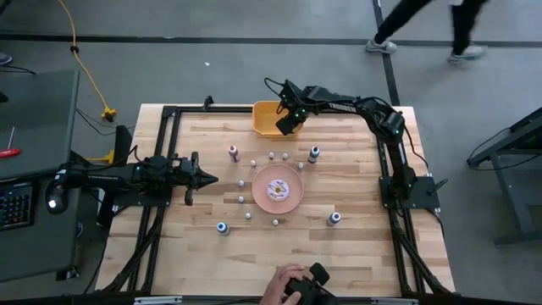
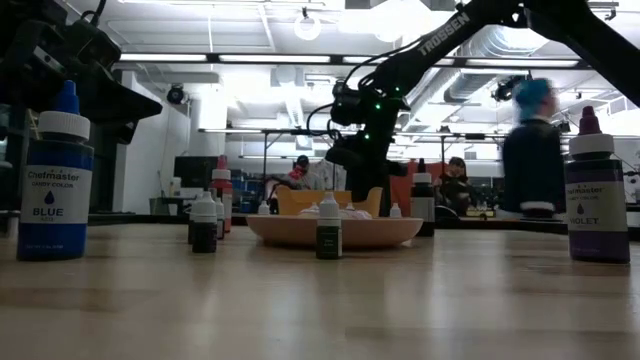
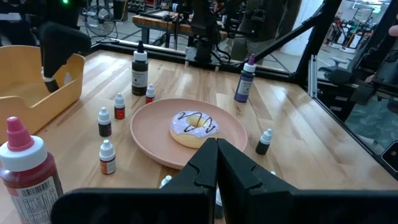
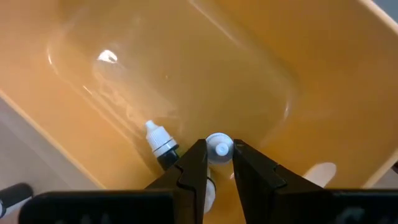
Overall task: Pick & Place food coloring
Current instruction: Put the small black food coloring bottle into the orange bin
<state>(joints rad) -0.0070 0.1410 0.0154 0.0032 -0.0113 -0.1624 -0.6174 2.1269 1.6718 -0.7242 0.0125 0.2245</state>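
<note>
Bottles of food coloring [image 1: 335, 218] ring the pink plate [image 1: 293, 197], light, rigid, slick, best pinched at cap or neck as the right gripper [image 4: 217, 163] narrowly pinches one [image 4: 218, 148] inside the orange bin [image 4: 261, 56]; left gripper [image 3: 216, 163] shut, idle.

Bright overhead lamps, blurred passer-by
</note>
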